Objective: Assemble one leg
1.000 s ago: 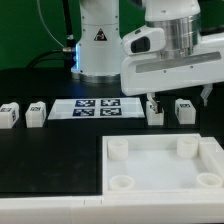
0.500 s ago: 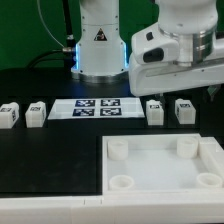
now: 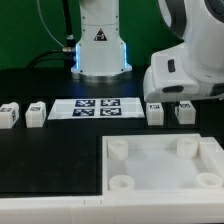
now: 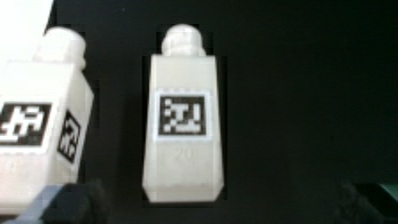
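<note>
Several small white legs with black-and-white tags stand in a row on the black table. Two are at the exterior view's left [image 3: 10, 113] [image 3: 36, 112] and two at its right [image 3: 155, 112] [image 3: 184, 112]. The arm's white hand [image 3: 190, 70] hangs over the right pair and hides its own fingers there. In the wrist view one leg [image 4: 185, 115] lies lengthwise below the camera with its tag up, and a second leg [image 4: 45, 110] lies beside it. My gripper [image 4: 222, 205] is open and empty. Its dark fingertips [image 4: 63, 205] show at the frame's corners, either side of the leg's end.
The large white tray-like piece with round corner sockets [image 3: 112, 170] lies at the front right of the table. The marker board [image 3: 97, 107] lies between the two pairs of legs. The robot's base [image 3: 98, 45] stands behind it.
The hand has moved toward the exterior view's right. No leg has moved.
</note>
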### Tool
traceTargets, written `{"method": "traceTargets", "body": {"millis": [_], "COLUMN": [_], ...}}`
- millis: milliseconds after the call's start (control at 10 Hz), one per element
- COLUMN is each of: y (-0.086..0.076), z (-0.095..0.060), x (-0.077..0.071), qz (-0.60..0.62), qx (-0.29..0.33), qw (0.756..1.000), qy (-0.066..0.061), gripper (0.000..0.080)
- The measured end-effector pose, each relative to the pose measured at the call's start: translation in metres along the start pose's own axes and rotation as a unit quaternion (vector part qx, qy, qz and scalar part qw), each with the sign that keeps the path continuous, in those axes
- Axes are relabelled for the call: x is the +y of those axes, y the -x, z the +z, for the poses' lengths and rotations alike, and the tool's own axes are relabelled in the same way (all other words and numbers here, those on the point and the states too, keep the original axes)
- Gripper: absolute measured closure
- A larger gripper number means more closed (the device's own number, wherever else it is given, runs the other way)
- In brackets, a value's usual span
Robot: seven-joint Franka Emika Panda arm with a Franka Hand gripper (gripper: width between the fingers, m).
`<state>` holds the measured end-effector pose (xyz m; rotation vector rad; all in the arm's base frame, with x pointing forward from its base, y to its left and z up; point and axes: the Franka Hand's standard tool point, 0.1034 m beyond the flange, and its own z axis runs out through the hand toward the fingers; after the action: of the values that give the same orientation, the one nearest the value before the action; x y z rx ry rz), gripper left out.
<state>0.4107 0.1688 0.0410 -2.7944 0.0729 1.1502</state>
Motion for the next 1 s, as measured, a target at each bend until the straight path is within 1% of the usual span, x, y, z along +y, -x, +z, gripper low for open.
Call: {"method": "traceTargets", "body": {"millis": [300,400,500,600,700,1000], "y": [0.001,-0.002,-0.003,-0.004,-0.005,-0.005], "z": [0.001,0.003,0.017,0.025,0.028,0.028], "x": [0.0,0.001,0.008,0.008,0.007,0.008], "qz": [0.0,-0.001,0.002,0.002,0.001,0.002], "qx": [-0.001,0.004,0.008,0.013,0.02,0.019], "qw": [1.0,1.0,1.0,1.0,1.0,1.0], "qy": [0.001,0.0,0.0,0.001,0.001,0.001], "gripper": [0.015,0.015,0.015,0.015,0.015,0.015]}}
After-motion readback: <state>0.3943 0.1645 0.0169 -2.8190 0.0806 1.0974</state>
